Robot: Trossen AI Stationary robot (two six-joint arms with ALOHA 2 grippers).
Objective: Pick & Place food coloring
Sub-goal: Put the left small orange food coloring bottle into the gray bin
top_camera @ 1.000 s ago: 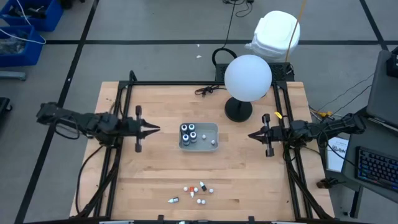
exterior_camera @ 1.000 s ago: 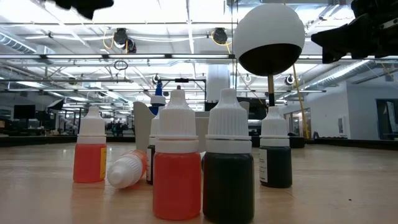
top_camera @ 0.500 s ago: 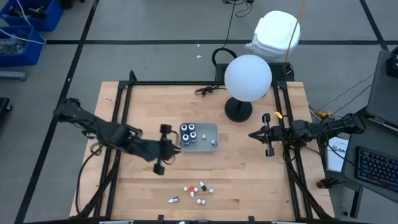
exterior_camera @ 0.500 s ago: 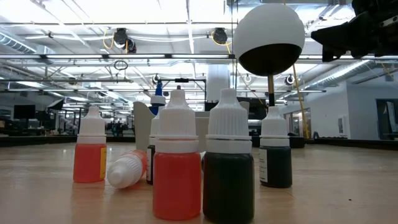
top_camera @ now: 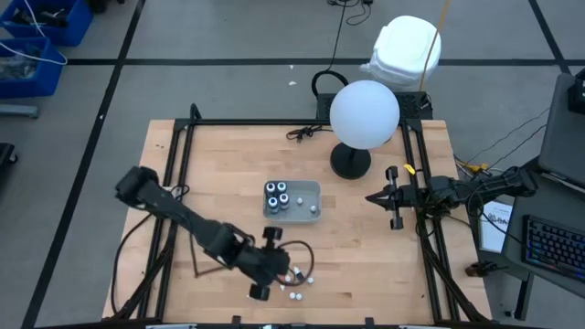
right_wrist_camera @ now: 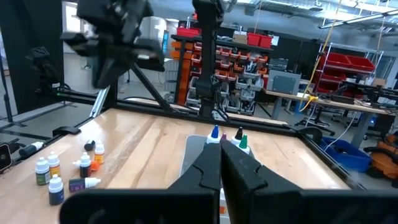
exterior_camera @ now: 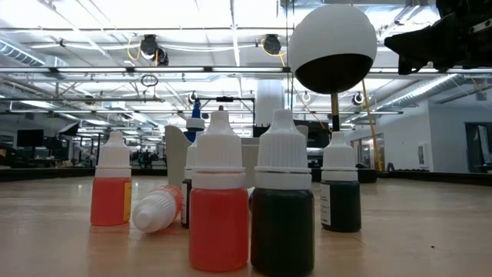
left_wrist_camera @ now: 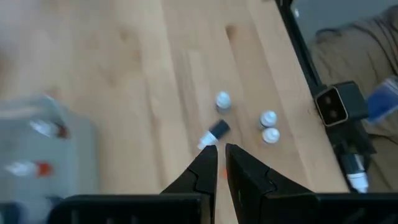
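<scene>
A light wooden table point(top_camera: 366, 247) with a black metal frame point(top_camera: 302, 122) along its edges; a grey rectangular tray point(top_camera: 309, 190) sits near the middle; a lamp with a large white globe point(top_camera: 365, 113) stands on a round black base point(top_camera: 350, 163) toward the far side; a black cable point(top_camera: 309, 132) lies coiled beside it; beyond the table, a white bucket-like object point(top_camera: 407, 46) rests on the grey floor; a blue bin point(top_camera: 37, 46) sits at the far left; a keyboard point(top_camera: 553, 247) is on the right.

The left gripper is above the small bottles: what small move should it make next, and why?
Probably open its fingers: the left gripper hangs over a tipped dark dropper bottle with a white cap, and its jaws stand almost together. The right gripper waits at the table's right edge.
</scene>
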